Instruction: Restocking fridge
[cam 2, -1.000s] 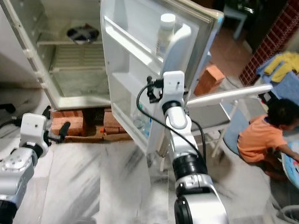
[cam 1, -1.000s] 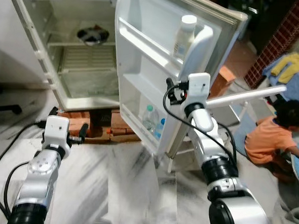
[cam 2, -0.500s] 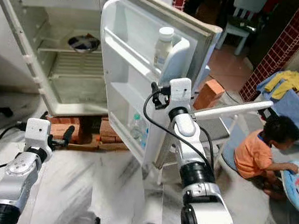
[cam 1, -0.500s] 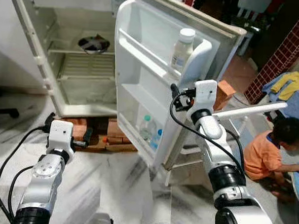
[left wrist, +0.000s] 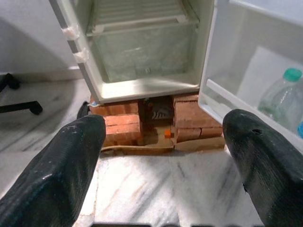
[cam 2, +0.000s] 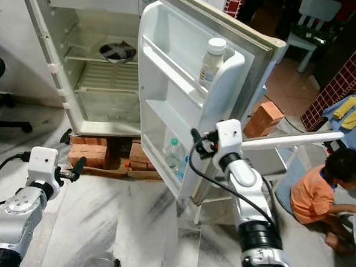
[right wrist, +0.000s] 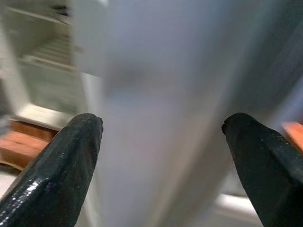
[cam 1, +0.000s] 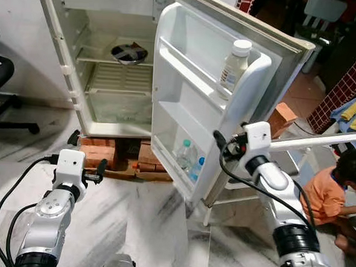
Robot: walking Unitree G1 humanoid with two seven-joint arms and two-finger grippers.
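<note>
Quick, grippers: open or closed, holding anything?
Left gripper: open, empty, facing the fridge's base.
Right gripper: open, empty, at the fridge door edge.

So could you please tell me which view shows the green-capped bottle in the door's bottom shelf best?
The left wrist view: the green-capped bottle is large there, cap distinct. Both eye views show it small behind the shelf wall. The right wrist view shows the blurred door edge.

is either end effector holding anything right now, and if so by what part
Nothing is held. The left end effector is open over the floor, facing the bricks under the fridge. The right end effector is open, its fingers either side of the fridge door's edge, not closed on it.
</note>
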